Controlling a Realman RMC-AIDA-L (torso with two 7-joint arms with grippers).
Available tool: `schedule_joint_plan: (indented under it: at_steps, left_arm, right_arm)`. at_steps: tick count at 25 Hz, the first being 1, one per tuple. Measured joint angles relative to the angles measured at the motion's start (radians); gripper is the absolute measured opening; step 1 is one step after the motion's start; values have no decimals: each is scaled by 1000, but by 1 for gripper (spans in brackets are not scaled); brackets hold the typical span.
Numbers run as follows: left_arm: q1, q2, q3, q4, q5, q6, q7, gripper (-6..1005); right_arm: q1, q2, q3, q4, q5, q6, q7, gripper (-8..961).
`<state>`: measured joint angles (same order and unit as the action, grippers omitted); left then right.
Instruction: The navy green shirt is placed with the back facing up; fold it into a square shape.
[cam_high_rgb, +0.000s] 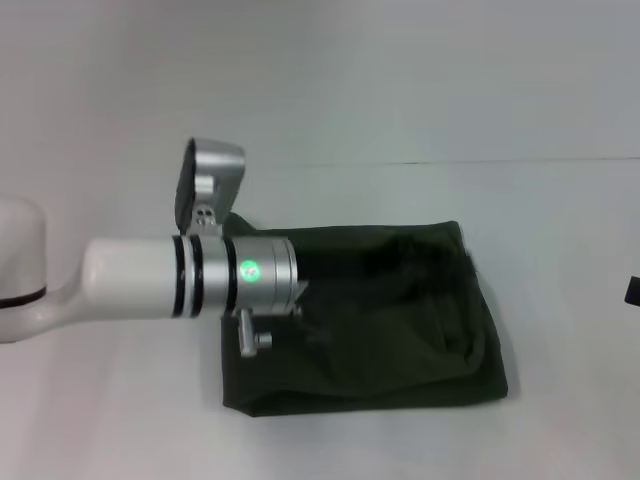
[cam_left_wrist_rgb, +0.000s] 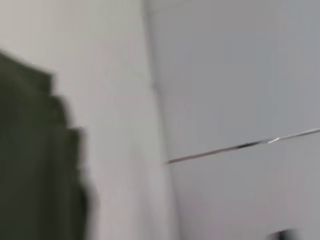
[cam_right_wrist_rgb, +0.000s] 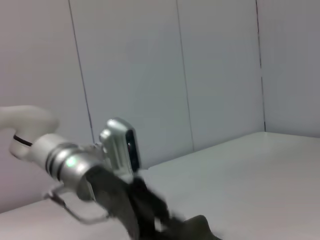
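Head view: the left claw (cam_high_rgb: 300, 275) is a dark blur reaching past its own silver wrist, which covers the adjoining part of the navy green shirt (cam_high_rgb: 400, 320). The right claw (cam_high_rgb: 633, 290) is cut off at the frame edge. Left wrist view: heavily blurred, the shirt only a dark mass cropped by the border.

L arm w/ silver wrist reaches over white table (cam_right_wrist_rgb: 260, 165); left gripper (cam_right_wrist_rgb: 150, 212) raised above navy green shirt (cam_right_wrist_rgb: 195, 230), fingers blurred. Panelled wall (cam_right_wrist_rgb: 200, 65) behind.

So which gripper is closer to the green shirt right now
Left. The left gripper is above the navy green shirt's right part; the right gripper sits off beyond its right side.
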<state>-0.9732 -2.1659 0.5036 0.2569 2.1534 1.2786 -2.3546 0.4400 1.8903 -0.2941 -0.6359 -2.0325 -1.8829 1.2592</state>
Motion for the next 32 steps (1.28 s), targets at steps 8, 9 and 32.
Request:
schedule_joint_plan:
  at_steps: [8,9,32]
  left_arm:
    - [105,9,-75,121,-334,255,235,597]
    - [105,9,-75,121,-334,255,235,618]
    - [294,7,213,136,-282,99,996,917]
  right_arm:
    - [6,-1,29,3,40,68,84,930]
    - [8,0,32,3,52,83,104,930]
    - [133,15,-232,-10,126,299,319,931]
